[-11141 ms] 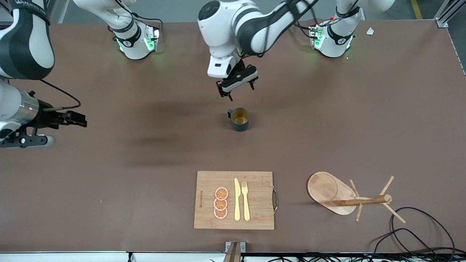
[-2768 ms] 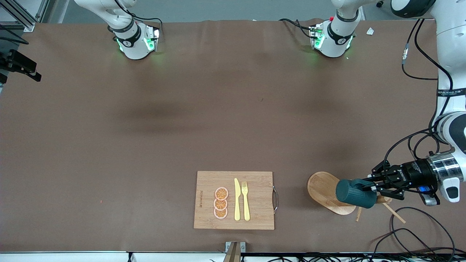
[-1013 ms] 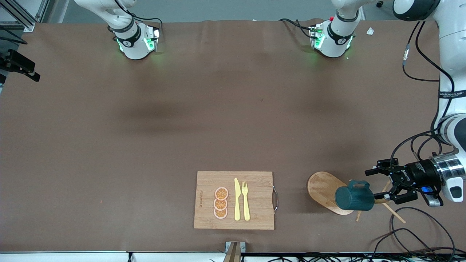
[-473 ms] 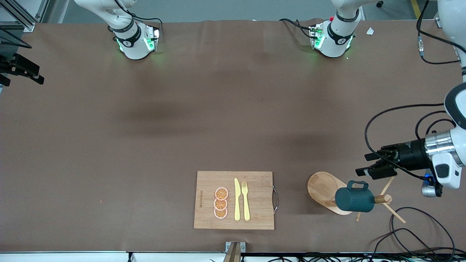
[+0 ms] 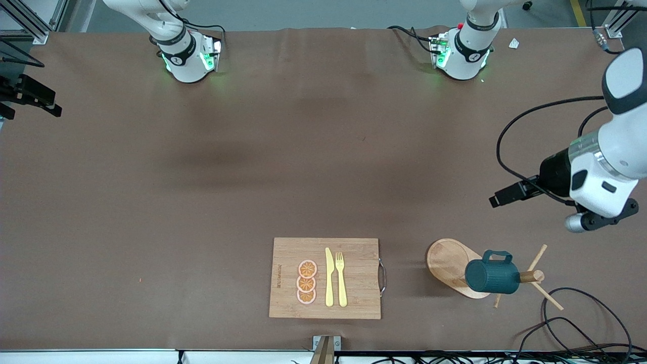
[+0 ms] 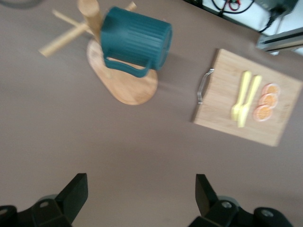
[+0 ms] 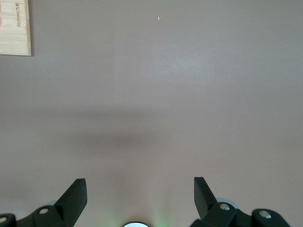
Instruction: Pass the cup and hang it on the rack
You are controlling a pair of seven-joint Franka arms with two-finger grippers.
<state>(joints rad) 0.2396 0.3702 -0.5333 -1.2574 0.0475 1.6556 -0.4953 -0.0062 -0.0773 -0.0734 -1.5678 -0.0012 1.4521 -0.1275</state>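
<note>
The dark teal cup (image 5: 493, 277) hangs on its side on the rack (image 5: 447, 263), a light wooden mug tree near the front camera at the left arm's end of the table. Its loop handle (image 5: 498, 255) shows on the cup's upper side. In the left wrist view the cup (image 6: 137, 40) sits against the post over the oval base of the rack (image 6: 125, 87). My left gripper (image 5: 500, 198) is open and empty, up over bare table apart from the rack; its jaws (image 6: 141, 198) stand wide. My right gripper (image 5: 43, 103) waits open at the table's edge, shown empty (image 7: 139, 198) over bare table.
A bamboo cutting board (image 5: 354, 253) with a yellow knife (image 5: 329, 278), a fork (image 5: 341, 278) and orange slices (image 5: 307, 282) lies near the front camera, mid-table. Black cables (image 5: 581, 323) loop beside the rack at the table's front edge.
My open left gripper has drawn back from the cup and risen, moving away from the rack toward the bases. The cup stood on the table earlier and now hangs on the rack. The right arm has risen and shifted a little.
</note>
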